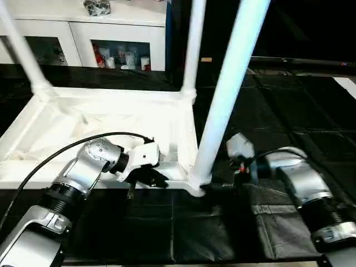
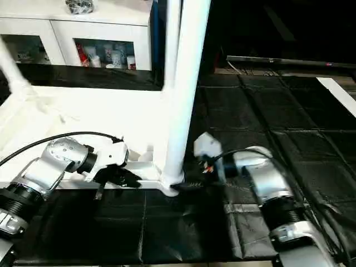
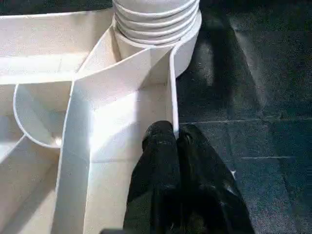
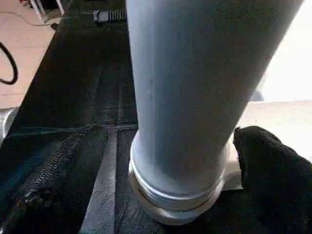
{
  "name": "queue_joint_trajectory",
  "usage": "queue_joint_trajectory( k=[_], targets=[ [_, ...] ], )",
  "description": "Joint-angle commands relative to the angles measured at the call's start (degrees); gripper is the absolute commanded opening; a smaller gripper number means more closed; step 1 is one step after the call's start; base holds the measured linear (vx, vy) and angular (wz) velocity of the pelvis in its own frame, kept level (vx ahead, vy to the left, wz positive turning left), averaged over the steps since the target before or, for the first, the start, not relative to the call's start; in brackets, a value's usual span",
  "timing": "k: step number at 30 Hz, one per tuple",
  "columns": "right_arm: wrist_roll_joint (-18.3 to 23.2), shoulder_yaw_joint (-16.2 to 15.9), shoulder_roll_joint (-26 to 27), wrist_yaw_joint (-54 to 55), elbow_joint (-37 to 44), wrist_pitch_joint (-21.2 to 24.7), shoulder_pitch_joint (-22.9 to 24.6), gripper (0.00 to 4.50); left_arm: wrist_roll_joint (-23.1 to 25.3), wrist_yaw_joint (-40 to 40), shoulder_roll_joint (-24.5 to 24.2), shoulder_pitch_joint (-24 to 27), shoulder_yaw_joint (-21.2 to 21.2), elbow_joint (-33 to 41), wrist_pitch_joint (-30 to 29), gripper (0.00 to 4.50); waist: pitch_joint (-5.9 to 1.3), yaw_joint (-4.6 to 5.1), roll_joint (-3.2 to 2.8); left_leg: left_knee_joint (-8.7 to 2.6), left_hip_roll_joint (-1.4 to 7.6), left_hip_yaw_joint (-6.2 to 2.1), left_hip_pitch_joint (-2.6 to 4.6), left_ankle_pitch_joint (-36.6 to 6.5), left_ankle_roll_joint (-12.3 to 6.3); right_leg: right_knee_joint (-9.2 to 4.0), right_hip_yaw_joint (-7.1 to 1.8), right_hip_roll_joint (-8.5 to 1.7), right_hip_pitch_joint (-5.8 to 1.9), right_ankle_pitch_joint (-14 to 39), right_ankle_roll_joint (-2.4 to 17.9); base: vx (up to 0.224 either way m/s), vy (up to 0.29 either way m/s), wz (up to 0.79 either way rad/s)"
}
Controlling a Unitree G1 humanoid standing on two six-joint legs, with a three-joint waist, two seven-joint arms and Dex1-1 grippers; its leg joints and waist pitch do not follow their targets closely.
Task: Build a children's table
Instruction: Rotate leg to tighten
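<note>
The white tabletop (image 1: 83,128) lies upside down on the black mat, ribs facing up. Three white legs stand in its corner sockets: one at the far left (image 1: 22,50), one at the far right (image 1: 192,50) and one at the near right (image 1: 228,94). My left gripper (image 1: 147,179) is at the near rim, beside the near right socket, and is shut on the thin rim wall (image 3: 171,97). My right gripper (image 1: 216,187) is open at the base of the near right leg (image 4: 180,122). One black finger (image 4: 273,170) stands beside the leg's ringed foot.
A white cabinet with glass doors (image 1: 111,39) stands behind the table. The black quilted mat (image 1: 183,233) covers the floor in front and to the right. A black cable (image 1: 55,156) arcs over my left forearm. A pale floor strip (image 1: 347,83) shows at the far right.
</note>
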State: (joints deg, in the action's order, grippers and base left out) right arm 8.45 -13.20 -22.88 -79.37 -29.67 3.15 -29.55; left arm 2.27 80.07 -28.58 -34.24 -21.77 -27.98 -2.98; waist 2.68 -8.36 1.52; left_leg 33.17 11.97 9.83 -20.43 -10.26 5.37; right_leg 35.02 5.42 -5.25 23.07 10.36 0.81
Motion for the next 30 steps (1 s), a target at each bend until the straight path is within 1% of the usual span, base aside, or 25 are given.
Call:
queue_joint_trajectory(
  k=[1, 2, 4, 5, 7, 10, 12, 15, 18, 19, 22, 26, 30],
  targets=[
    [-0.25, -0.35, -0.07, -1.06, -0.62, -0.24, -1.46, 4.11, 0.82, 2.54, 0.16, -1.25, -2.33, -0.04, 2.03, 0.0, -3.58, 0.4, 0.09, -3.7, 1.59, 0.16, 0.39, -11.07, -2.29, -3.72, -3.03, -3.25, -3.0, 11.39, 12.3, 0.0, 0.0, 0.0],
    [-0.17, -0.42, 0.02, -1.16, -0.94, -0.38, -1.6, 4.06, 0.92, 2.69, 0.09, -1.3, -2.41, -0.14, 2.28, 0.0, -3.6, 0.38, 0.15, -3.71, 1.59, 0.15, 0.34, -10.94, -2.33, -3.67, -3.01, -3.27, -3.06, 11.43, 12.16, 0.0, 0.0, 0.0],
    [0.09, -0.47, 0.15, -1.45, -1.57, -0.46, -1.85, 3.77, 1.06, 2.92, 0.03, -1.37, -2.46, -0.36, 2.72, 0.0, -3.62, 0.36, 0.15, -3.68, 1.6, 0.16, 0.37, -10.72, -2.32, -3.69, -3.03, -3.32, -3.06, 11.41, 12.1, 0.0, 0.0, 0.0],
    [0.31, -0.5, 0.25, -1.73, -1.92, -0.49, -1.95, 3.64, 1.05, 3.06, -0.07, -1.32, -2.48, -0.6, 3.11, 0.0, -3.62, 0.37, 0.17, -3.69, 1.6, 0.13, 0.27, -10.46, -2.36, -3.63, -3.02, -3.32, -3.11, 11.25, 12.04, 0.0, 0.0, 0.0],
    [0.3, -0.5, 0.41, -1.6, -2.33, -0.51, -2.04, 3.58, 1.09, 3.19, -0.22, -1.24, -2.6, -0.74, 3.3, 0.0, -3.63, 0.37, 0.08, -3.67, 1.6, 0.16, 0.32, -10.47, -2.31, -3.62, -3.02, -3.29, -3.04, 11.2, 12.12, 0.0, 0.0, 0.0],
    [0.2, -0.4, 0.62, -1.16, -2.91, -0.8, -2.19, 3.23, 1.2, 3.29, -0.34, -1.21, -2.74, -0.85, 3.47, 0.0, -3.64, 0.36, 0.13, -3.67, 1.59, 0.16, 0.3, -10.49, -2.25, -3.59, -3.01, -3.28, -3.07, 11.0, 12.17, 0.0, 0.0, 0.0],
    [0.26, -0.36, 0.74, -1.15, -3.12, -0.66, -2.23, 3.23, 1.28, 3.31, -0.33, -1.23, -2.81, -0.93, 3.57, 0.0, -3.66, 0.35, 0.08, -3.67, 1.6, 0.15, 0.3, -10.49, -2.2, -3.58, -3.01, -3.31, -3.1, 11.07, 12.19, 0.0, 0.0, 0.0],
    [0.26, -0.51, 0.89, -1.31, -3.16, -0.62, -2.12, 2.85, 1.36, 3.36, -0.22, -1.31, -2.87, -1.09, 3.69, 0.0, -3.68, 0.35, 0.13, -3.65, 1.59, 0.14, 0.29, -10.23, -2.27, -3.51, -2.99, -3.27, -3.12, 10.55, 12.28, 0.0, 0.0, 0.0],
    [0.2, -0.76, 1.08, -1.44, -3.2, -0.76, -1.98, 2.78, 1.44, 3.4, -0.09, -1.39, -2.81, -1.42, 3.93, 0.0, -3.66, 0.35, 0.13, -3.65, 1.59, 0.16, 0.29, -10.4, -2.29, -3.57, -3.0, -3.29, -3.12, 10.89, 12.19, 0.0, 0.0, 0.0],
    [0.14, -0.84, 1.13, -1.43, -3.26, -0.85, -1.94, 2.68, 1.48, 3.35, -0.06, -1.41, -2.8, -1.54, 3.99, 0.0, -3.67, 0.35, 0.15, -3.64, 1.57, 0.16, 0.28, -10.4, -2.25, -3.57, -3.0, -3.28, -3.12, 11.01, 12.12, 0.0, 0.0, 0.0],
    [-0.06, -1.06, 1.36, -1.48, -3.61, -1.07, -1.97, 2.66, 1.5, 3.19, -0.08, -1.36, -2.85, -1.81, 4.24, 0.0, -3.67, 0.33, 0.19, -3.62, 1.54, 0.17, 0.25, -10.3, -2.26, -3.58, -3.01, -3.29, -3.13, 11.13, 12.03, 0.0, 0.0, 0.0],
    [0.18, -1.21, 1.69, -1.43, -3.18, -0.63, -1.35, 2.64, 1.35, 2.94, -0.12, -0.73, -2.83, -1.32, 3.93, 0.0, -3.64, 0.37, 0.04, -3.69, 1.59, 0.13, 0.33, -10.98, -1.99, -3.7, -3.01, -3.31, -3.06, 12.16, 11.79, 0.0, 0.0, 0.0],
    [0.49, -1.39, 1.97, -1.01, -2.21, -0.27, -0.26, 2.64, 0.77, 2.62, 0.13, -0.39, -2.3, -1.0, 3.01, 0.0, -3.68, 0.37, -0.03, -3.69, 1.58, 0.12, 0.36, -11.01, -1.86, -3.63, -3.01, -3.28, -3.11, 11.67, 11.92, 0.0, 0.0, 0.0]
  ],
)
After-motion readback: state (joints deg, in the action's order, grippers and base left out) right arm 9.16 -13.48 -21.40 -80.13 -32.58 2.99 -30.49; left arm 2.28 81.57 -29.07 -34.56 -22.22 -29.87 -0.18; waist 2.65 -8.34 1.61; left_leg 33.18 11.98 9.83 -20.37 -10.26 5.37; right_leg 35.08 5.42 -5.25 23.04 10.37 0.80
